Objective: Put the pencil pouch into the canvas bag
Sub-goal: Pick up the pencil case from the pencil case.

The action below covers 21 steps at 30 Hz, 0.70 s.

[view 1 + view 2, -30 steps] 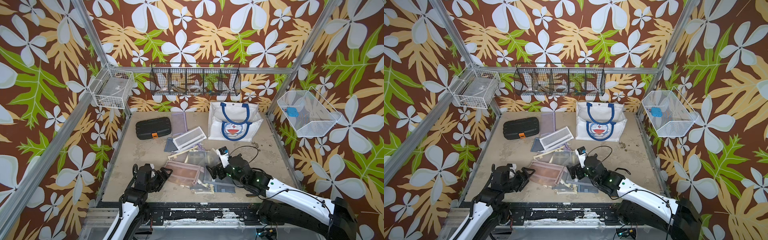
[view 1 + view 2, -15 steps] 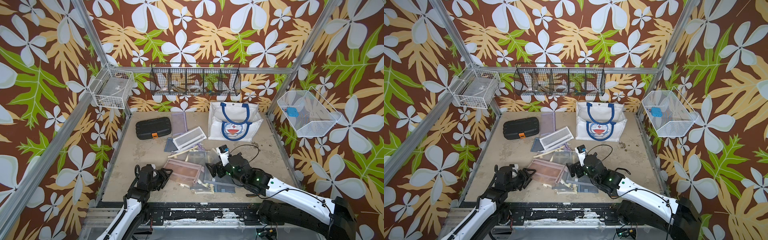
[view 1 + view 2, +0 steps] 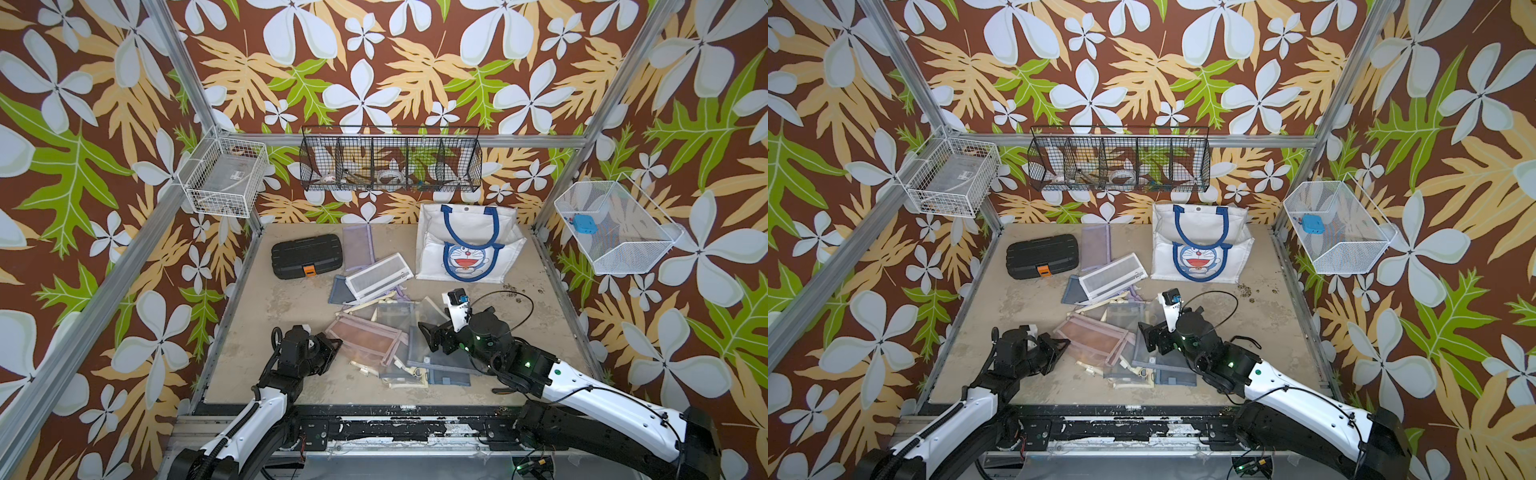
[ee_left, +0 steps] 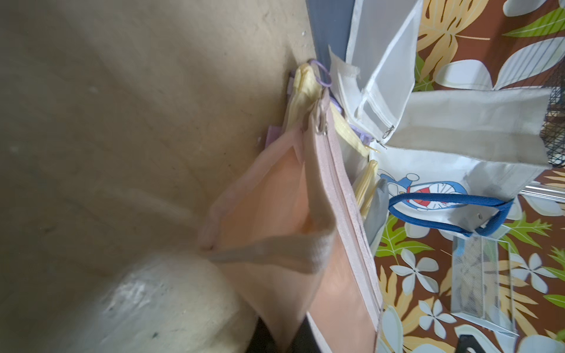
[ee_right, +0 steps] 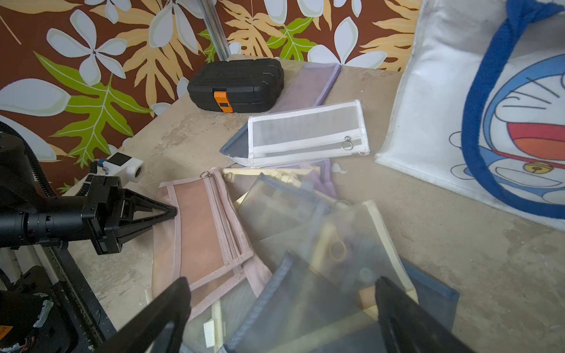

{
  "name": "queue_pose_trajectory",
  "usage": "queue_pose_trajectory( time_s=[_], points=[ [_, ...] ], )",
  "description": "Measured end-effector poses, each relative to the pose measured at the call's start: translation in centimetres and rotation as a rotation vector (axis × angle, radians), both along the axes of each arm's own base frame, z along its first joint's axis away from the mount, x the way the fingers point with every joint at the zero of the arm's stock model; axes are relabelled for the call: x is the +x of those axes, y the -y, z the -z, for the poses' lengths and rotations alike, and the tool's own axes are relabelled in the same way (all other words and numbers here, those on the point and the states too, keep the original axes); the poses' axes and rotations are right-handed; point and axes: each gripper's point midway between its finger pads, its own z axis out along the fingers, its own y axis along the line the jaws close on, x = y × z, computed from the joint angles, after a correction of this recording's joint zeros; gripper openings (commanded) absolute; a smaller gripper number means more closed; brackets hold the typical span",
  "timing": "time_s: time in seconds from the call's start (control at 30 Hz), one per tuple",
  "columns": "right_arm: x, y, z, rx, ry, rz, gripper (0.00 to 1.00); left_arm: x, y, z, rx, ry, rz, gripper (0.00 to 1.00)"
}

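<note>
The pink pouch [image 3: 365, 343] lies flat on the table [image 3: 282, 303] at the left edge of a loose pile of mesh pouches, near the front and well apart from the canvas bag [image 3: 469, 253]. The left gripper [image 3: 334, 345] comes in low from the front left with its jaws closed together on the pouch's pink border. The right wrist view shows the two black tips meeting right on that trim [image 5: 174, 211]. In the left wrist view the pouch [image 4: 275, 214] fills the middle, its zipper edge running away toward the bag.

The right gripper [image 3: 426, 336] hovers over the other side of the pile with its jaws spread wide and nothing between them. Under it lie grey and blue mesh pouches [image 5: 305, 244], overlapping one another and partly tucked under the pink one.

The bag stands upright at the back right of the table against the wall, cartoon face forward, blue handles hanging down over its front. Left of it lie a white mesh pouch [image 3: 380, 276], a purple pouch [image 3: 357, 247] and — furthest left — a black case [image 3: 307, 255] with an orange latch.
</note>
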Motion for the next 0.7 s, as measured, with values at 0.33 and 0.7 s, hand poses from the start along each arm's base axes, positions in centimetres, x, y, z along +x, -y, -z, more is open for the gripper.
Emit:
queue_pose_trajectory(
  time_s=[0.33,0.7],
  points=[
    [-0.8,-0.2,-1.9,0.033,0.006,-0.041,1.00,2.2,0.1,-6.0,0.059,0.217,0.036,0.00],
    [-3.3,-2.4,-11.6,0.159,0.194,-0.295,1.00,3.3,2.6,-21.3,0.248,0.787,0.255,0.00]
  ],
)
